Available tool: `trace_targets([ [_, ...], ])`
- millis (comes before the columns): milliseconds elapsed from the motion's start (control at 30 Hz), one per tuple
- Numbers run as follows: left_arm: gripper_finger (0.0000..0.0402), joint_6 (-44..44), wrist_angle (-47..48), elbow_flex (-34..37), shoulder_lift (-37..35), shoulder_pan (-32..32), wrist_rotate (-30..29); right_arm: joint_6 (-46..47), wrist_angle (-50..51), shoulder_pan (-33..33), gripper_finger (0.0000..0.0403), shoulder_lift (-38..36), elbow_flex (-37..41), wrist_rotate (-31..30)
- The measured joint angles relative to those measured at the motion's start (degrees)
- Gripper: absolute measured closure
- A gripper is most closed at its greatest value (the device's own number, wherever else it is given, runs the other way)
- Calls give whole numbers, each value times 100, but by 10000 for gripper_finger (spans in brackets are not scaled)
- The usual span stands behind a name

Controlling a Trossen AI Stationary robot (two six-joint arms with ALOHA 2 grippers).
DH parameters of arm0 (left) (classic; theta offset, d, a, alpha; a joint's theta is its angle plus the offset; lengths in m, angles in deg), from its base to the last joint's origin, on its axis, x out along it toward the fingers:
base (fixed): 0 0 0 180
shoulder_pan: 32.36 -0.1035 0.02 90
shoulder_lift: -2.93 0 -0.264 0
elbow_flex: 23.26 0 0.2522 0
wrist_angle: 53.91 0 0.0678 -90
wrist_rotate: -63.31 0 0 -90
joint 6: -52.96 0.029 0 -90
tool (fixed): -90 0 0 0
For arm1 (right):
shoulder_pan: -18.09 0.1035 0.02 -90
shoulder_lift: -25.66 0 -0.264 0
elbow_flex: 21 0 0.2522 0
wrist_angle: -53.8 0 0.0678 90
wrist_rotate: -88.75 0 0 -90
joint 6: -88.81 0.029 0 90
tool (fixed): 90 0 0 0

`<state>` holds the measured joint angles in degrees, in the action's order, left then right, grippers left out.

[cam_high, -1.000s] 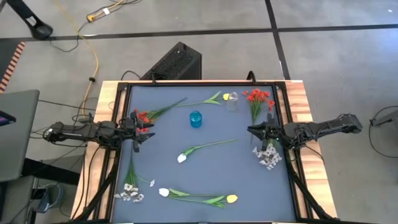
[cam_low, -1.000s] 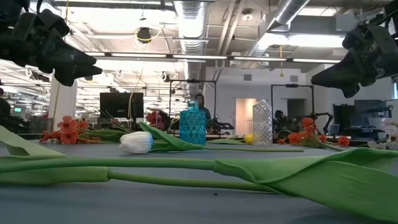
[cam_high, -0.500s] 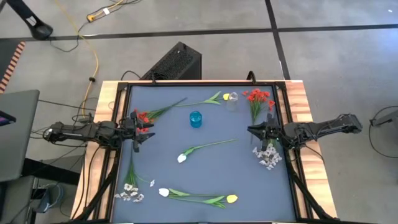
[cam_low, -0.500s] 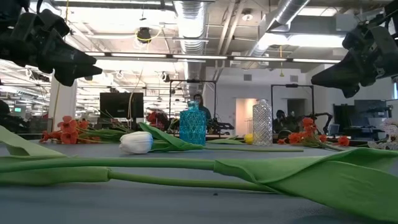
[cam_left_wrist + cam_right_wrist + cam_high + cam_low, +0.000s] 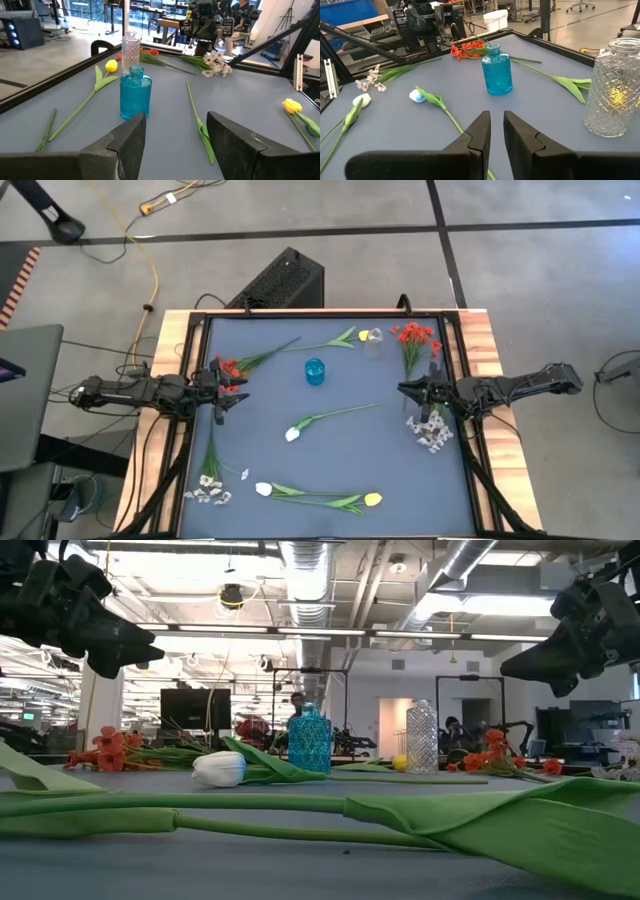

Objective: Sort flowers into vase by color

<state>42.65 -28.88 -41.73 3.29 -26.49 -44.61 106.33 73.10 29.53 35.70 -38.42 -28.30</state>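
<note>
While both arms hang at the table's side edges, we see two vases standing upright on the blue mat: a blue glass vase (image 5: 315,371) near the middle and a clear glass vase (image 5: 373,340) a little behind it, toward the right. Both hold no flower. All flowers lie flat on the mat. A red blossom cluster (image 5: 230,367) is just beside the left gripper (image 5: 222,389), whose fingers are spread wide with nothing between them. Another red cluster (image 5: 415,335) lies near the clear vase, and a spray of white-pink blossoms (image 5: 432,433) lies just beside the right gripper (image 5: 421,401); its fingers stand close together, with only a narrow gap, and grasp nothing. A yellow tulip (image 5: 340,339) lies between the two vases toward the back. A white tulip (image 5: 322,420) lies in the middle, in front of the blue vase. At the front edge we find a white tulip (image 5: 264,489), a yellow tulip (image 5: 372,500) and a second white-pink spray (image 5: 210,488).
</note>
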Motion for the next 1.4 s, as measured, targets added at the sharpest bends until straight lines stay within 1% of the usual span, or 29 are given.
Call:
trace_targets([
  [600, 203, -14, -13, 0, 1, -1, 0, 0, 0, 0, 321, 0, 2, 0],
  [667, 203, -311, -121, 13, 0, 0, 7, -100, -13, -2, 321, 1, 2, -3],
  [733, 203, -928, -272, 32, 0, -2, 45, -404, -96, -36, 321, 1, 12, -7],
  [800, 203, -1497, -525, 35, 3, 0, -56, -535, -146, -70, 321, 0, 17, -4],
  [933, 203, -1853, -704, 31, 2, 0, -663, -603, -156, -72, 321, 2, 17, -4],
  [1000, 203, -2066, -807, 53, 0, -2, -989, -898, -182, -72, 321, 0, 17, -69],
  [1067, 203, -2312, -829, 102, 0, -2, -1177, -1157, -206, -72, 321, 1, 17, -116],
  [1133, 203, -2468, -857, 167, 15, -2, -1146, -1305, -266, -72, 321, 7, 17, -89],
  [1233, 203, -2603, -1489, 382, 225, 0, -817, -1383, -285, -72, 321, 7, 17, 133],
  [1300, 203, -2635, -1882, 405, 541, 2, -741, -1509, -402, -70, 321, 7, 17, 173],
  [1400, 203, -2802, -1828, 222, 1168, 2, -804, -1728, -586, -70, 321, 7, 15, 185],
])
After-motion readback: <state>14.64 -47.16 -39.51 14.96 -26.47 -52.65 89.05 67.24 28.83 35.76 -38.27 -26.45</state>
